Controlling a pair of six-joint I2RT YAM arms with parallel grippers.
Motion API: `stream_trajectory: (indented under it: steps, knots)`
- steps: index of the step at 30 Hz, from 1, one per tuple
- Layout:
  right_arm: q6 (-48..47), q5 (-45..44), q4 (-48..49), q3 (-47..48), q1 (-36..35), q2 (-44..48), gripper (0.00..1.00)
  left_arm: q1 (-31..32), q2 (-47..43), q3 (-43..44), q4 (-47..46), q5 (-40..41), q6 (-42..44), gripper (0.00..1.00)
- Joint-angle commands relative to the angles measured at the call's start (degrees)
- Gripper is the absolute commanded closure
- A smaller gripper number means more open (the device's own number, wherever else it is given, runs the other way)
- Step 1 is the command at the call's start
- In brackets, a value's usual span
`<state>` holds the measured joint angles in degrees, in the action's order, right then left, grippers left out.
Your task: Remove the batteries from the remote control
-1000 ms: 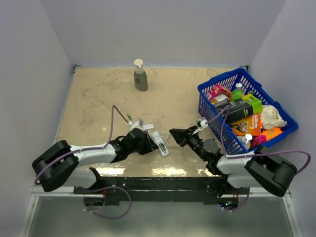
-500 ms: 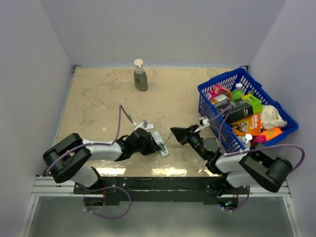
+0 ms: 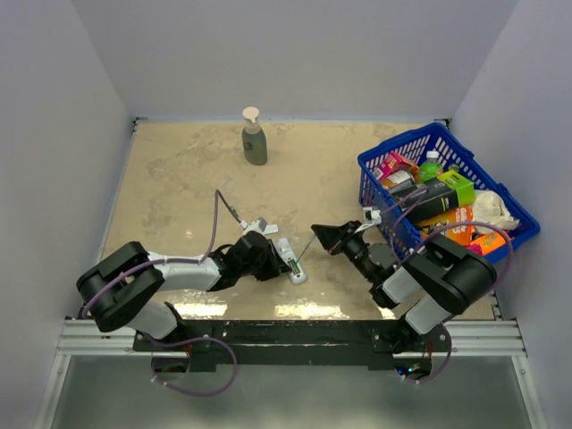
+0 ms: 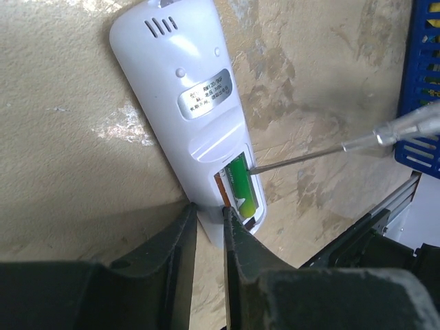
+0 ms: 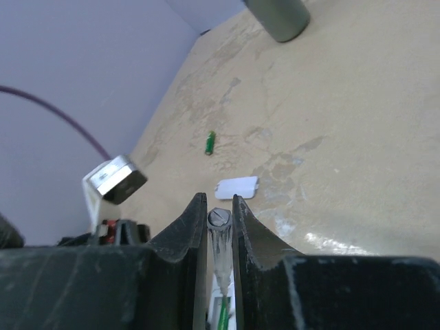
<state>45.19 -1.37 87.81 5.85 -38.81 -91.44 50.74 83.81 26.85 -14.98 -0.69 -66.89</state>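
Remote (image 4: 182, 117) lay on the table (image 4: 82, 172), one green battery (image 4: 240, 184) in its recess. Left gripper (image 4: 206, 213) pinched the remote's near end, jaws narrow. Right gripper (image 5: 218, 203) clamped a stick (image 4: 295, 158), tip at the recess.

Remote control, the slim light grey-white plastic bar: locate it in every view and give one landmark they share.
Top external: the slim grey-white plastic remote control lies just below centre.
Left wrist: it fills the upper centre, a green battery in its open recess.
Right wrist: only a sliver at the bottom edge, under the thin grey stick.
Shared landmark: that stick, its tip reaching the recess.
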Motion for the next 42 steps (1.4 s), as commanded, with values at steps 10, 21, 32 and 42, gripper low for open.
stream_trajectory:
  steps: [10, 21, 32, 42]
  knots:
    - [7.28, 14.11, 14.69, -6.73, 1.28, -19.84, 1.00, 0.15, -2.24, 1.10, 2.77, 3.68, 0.89, 1.00]
    - [6.22, 16.74, -1.41, -1.11, 1.37, -7.18, 1.00, 0.15, -4.53, 1.10, 4.79, 4.73, 0.89, 1.00]
    - [7.63, 16.04, -8.00, 4.43, 1.37, -4.10, 1.00, -0.90, -7.34, 1.36, 8.12, 5.35, 2.82, 0.97]
    - [8.87, 15.43, -10.02, 8.21, 1.37, -4.27, 1.00, -5.47, -12.61, 0.40, 11.55, 4.38, 5.46, 0.90]
